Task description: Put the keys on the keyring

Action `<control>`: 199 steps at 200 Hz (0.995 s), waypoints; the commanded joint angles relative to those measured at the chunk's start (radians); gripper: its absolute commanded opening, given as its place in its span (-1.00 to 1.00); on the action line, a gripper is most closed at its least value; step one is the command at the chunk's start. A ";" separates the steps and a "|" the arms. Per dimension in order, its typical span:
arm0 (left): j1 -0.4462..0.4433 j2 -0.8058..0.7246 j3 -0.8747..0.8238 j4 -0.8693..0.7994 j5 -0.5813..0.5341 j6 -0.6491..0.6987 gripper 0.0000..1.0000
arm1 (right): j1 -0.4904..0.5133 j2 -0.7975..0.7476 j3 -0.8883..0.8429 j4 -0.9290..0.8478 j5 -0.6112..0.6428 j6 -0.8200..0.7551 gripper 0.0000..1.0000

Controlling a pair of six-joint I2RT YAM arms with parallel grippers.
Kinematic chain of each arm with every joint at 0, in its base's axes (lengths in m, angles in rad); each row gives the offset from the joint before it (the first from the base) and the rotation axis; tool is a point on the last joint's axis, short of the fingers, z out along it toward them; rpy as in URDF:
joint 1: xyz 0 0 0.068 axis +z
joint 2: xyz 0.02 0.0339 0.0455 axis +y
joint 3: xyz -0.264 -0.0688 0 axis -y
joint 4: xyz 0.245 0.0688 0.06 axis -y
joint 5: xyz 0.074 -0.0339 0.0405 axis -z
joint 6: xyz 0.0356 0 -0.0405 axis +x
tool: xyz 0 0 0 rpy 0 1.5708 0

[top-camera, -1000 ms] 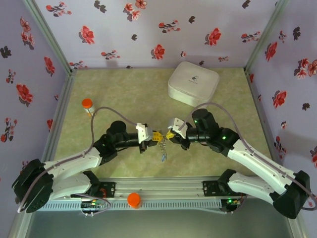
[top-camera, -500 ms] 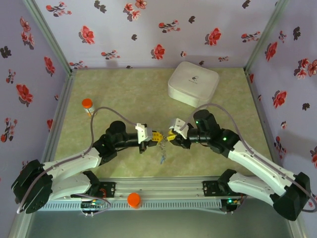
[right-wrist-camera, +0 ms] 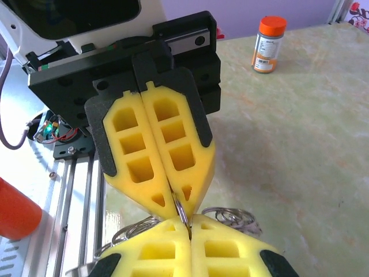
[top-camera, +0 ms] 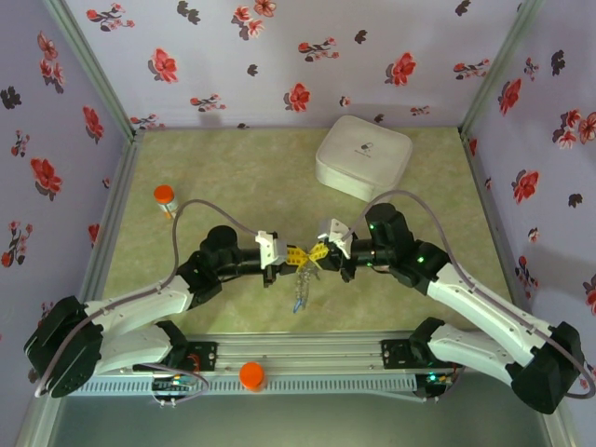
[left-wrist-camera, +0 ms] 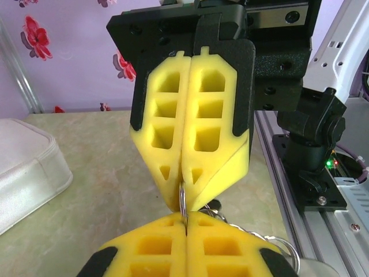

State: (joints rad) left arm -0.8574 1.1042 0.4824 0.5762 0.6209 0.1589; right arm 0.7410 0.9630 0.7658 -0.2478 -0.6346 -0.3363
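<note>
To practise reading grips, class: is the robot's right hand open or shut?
Shut: the right hand's yellow fingers meet along one seam, pinching a thin metal ring at their tips.

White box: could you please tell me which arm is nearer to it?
Right. The right arm sits just in front of the white box; the left arm lies farther off, to its near left.

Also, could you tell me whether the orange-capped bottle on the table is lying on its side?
No, the orange-capped bottle stands upright on the table, with its cap on top.
</note>
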 commanded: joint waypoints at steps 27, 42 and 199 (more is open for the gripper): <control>-0.006 -0.069 0.037 -0.121 -0.165 0.143 -0.25 | 0.014 0.061 0.165 -0.215 0.113 -0.101 -1.00; -0.011 -0.075 0.074 -0.254 -0.168 0.197 -0.47 | 0.031 0.096 0.224 -0.290 0.142 -0.141 -1.00; -0.022 -0.029 0.117 -0.275 -0.105 0.206 -1.00 | 0.141 0.170 0.309 -0.355 0.322 -0.233 -0.53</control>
State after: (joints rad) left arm -0.8726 1.0874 0.5774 0.2722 0.4976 0.3676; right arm 0.9092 1.2015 1.1210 -0.6945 -0.2764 -0.6285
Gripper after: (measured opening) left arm 0.043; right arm 0.167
